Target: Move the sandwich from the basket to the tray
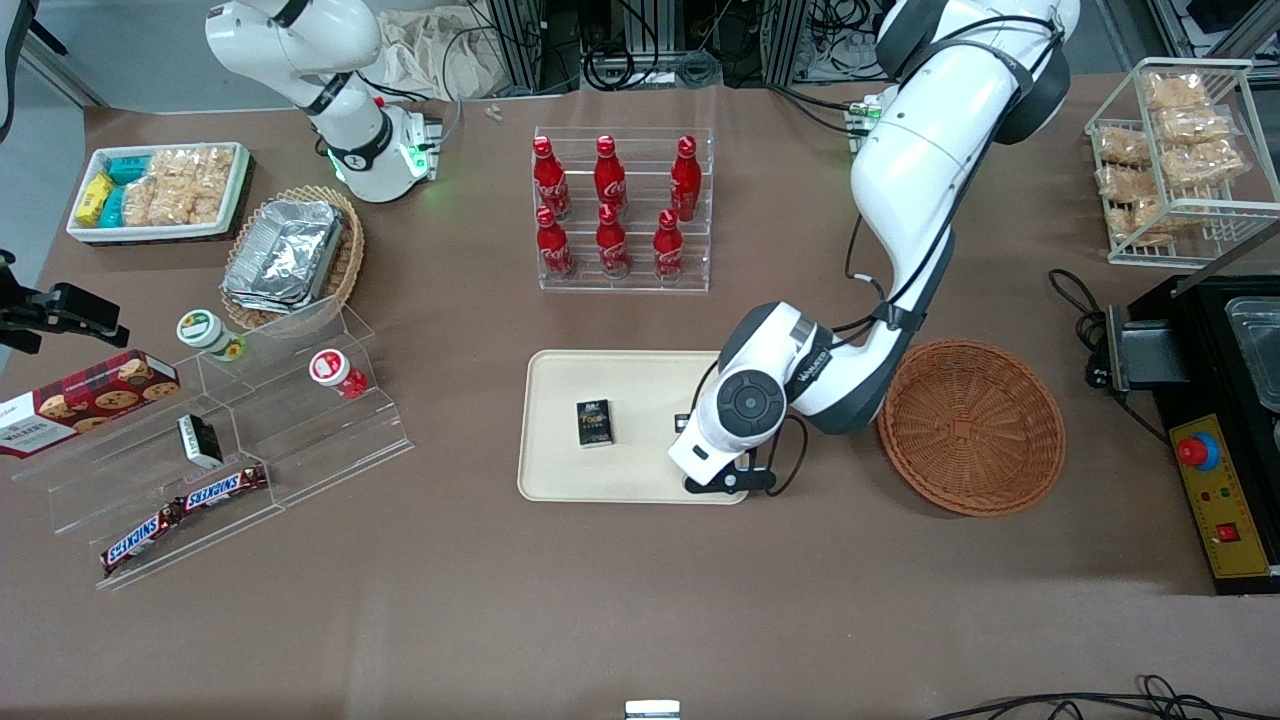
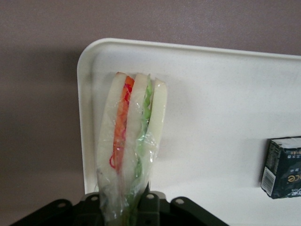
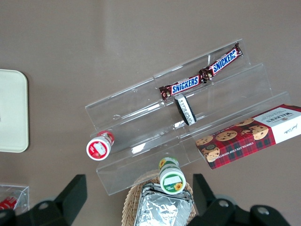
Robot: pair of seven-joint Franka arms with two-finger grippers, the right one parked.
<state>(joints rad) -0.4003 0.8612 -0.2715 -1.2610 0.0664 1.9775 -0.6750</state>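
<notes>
The sandwich (image 2: 131,132), a clear-wrapped wedge with white bread and orange, red and green filling, sticks out from between the jaws of my left gripper (image 2: 127,209), which is shut on its narrow end. It hangs over a corner of the cream tray (image 2: 225,94); whether it touches the tray I cannot tell. In the front view the arm's wrist (image 1: 745,405) covers the tray's (image 1: 560,465) end nearest the reddish-brown basket (image 1: 970,425) and hides the sandwich. The basket holds nothing.
A small dark box (image 1: 594,422) lies on the tray. A clear rack of red cola bottles (image 1: 622,210) stands farther from the front camera. A stepped acrylic display (image 1: 220,440) lies toward the parked arm's end. A black machine (image 1: 1225,400) stands beside the basket.
</notes>
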